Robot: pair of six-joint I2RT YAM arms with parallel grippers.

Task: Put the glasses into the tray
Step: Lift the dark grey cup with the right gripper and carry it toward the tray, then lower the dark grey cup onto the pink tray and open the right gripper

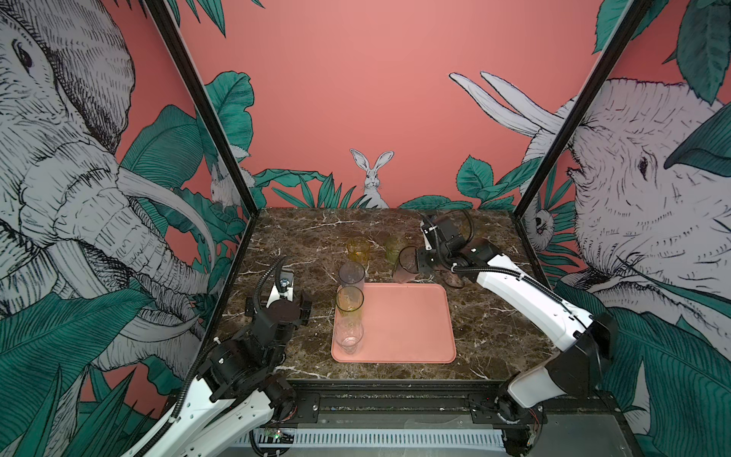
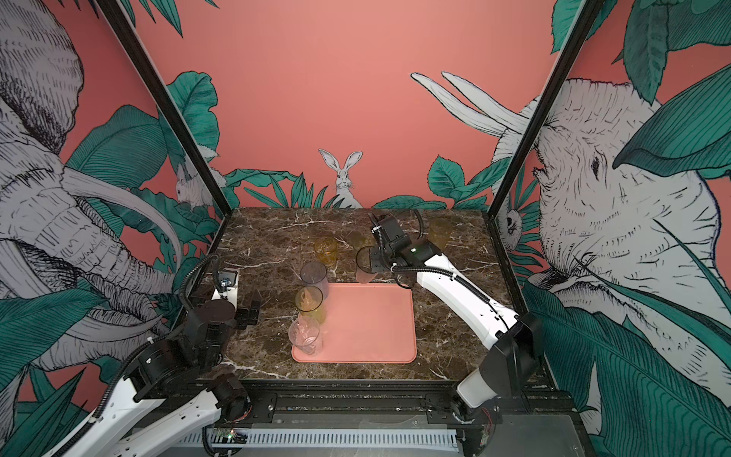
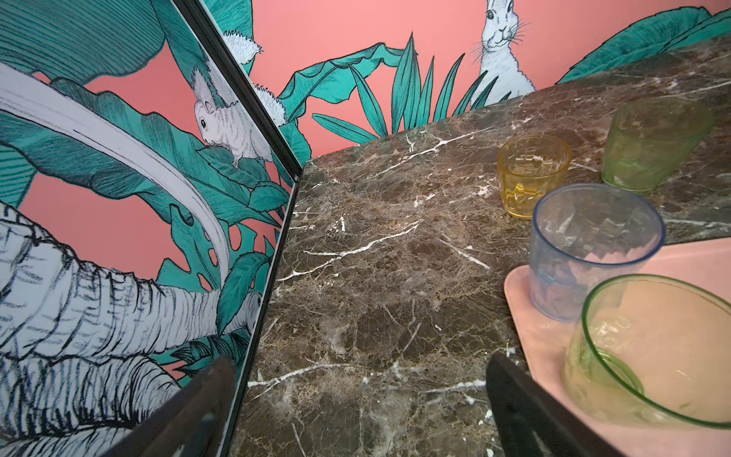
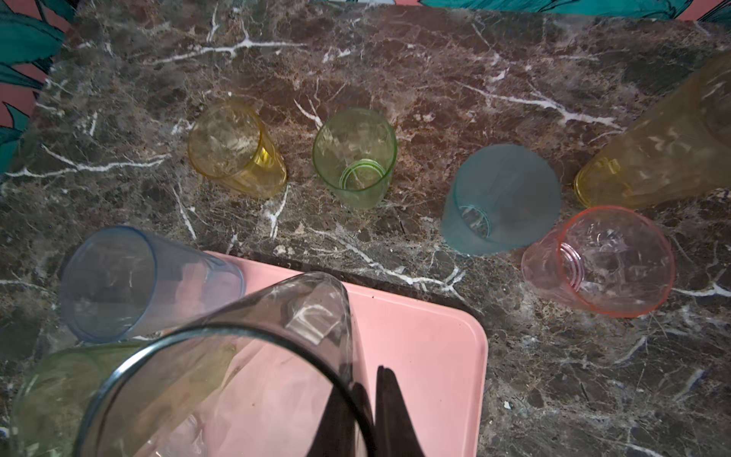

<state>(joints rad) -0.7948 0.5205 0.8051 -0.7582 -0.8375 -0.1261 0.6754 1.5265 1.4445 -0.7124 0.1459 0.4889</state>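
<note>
The salmon-pink tray [image 1: 407, 328] lies mid-table in both top views. Along its left side stand a clear glass [image 1: 348, 336], a yellow-green glass [image 1: 349, 302] and a grey-blue glass [image 1: 351, 275]. My right gripper [image 4: 374, 395] is shut on the rim of a smoky dark glass [image 4: 237, 376], one finger inside and one outside, and holds it over the tray's far edge [image 1: 405, 264]. My left gripper [image 3: 362, 395] hangs open over bare marble left of the tray, holding nothing. Beyond the tray stand a short amber glass [image 4: 237, 150], a green glass [image 4: 354, 156], a frosted blue glass [image 4: 500, 198], a pink glass [image 4: 597, 261] and a tall amber glass [image 4: 652, 158].
The marble table [image 1: 300, 237] is closed in by patterned walls on the left, back and right, with black frame posts [image 1: 213, 118] at the corners. In a top view the right arm [image 1: 526, 292] reaches across the back right and hides part of the pink glass.
</note>
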